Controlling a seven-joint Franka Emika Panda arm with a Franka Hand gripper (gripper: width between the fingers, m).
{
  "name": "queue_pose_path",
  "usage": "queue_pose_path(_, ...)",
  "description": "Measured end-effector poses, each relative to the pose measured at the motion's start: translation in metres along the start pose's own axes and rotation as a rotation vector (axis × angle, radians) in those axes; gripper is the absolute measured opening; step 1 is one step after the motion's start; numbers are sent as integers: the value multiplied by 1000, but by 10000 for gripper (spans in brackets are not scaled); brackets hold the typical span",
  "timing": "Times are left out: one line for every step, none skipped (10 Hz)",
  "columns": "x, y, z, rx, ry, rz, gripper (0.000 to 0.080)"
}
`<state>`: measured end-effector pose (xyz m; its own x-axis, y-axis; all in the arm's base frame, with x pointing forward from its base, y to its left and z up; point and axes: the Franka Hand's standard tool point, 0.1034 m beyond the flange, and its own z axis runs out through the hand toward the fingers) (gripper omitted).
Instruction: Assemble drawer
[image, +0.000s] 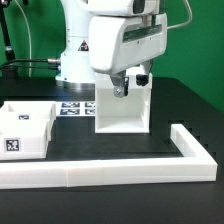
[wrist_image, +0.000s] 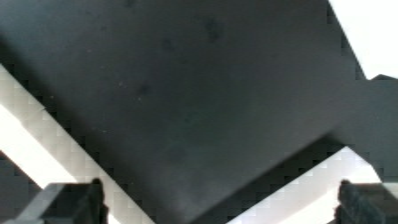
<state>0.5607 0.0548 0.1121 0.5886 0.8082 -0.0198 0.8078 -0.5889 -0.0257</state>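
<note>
The drawer's tall white housing (image: 122, 110) stands upright in the middle of the black table. Two lower white tray parts with black-and-white tags (image: 25, 128) sit at the exterior view's left, one behind the other. My gripper (image: 132, 84) hangs at the housing's upper edge, open and empty. In the wrist view the gripper (wrist_image: 217, 208) shows two dark fingertips (wrist_image: 68, 205) wide apart. Only dark table and white edges (wrist_image: 45, 140) lie between and beyond them.
A low white L-shaped border wall (image: 110, 166) runs along the table's front and turns back at the exterior view's right (image: 195, 143). The marker board (image: 72, 106) lies flat to the housing's left, beside the robot's base.
</note>
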Motion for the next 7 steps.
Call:
queue_pose_path(0,0,0,0,0,0,650)
queue_pose_path(0,0,0,0,0,0,650)
queue_pose_path(0,0,0,0,0,0,650)
queue_pose_path(0,0,0,0,0,0,650)
queue_pose_path(0,0,0,0,0,0,650)
queue_pose_path(0,0,0,0,0,0,650)
queue_pose_path(-1,-1,0,-4,7,8,650)
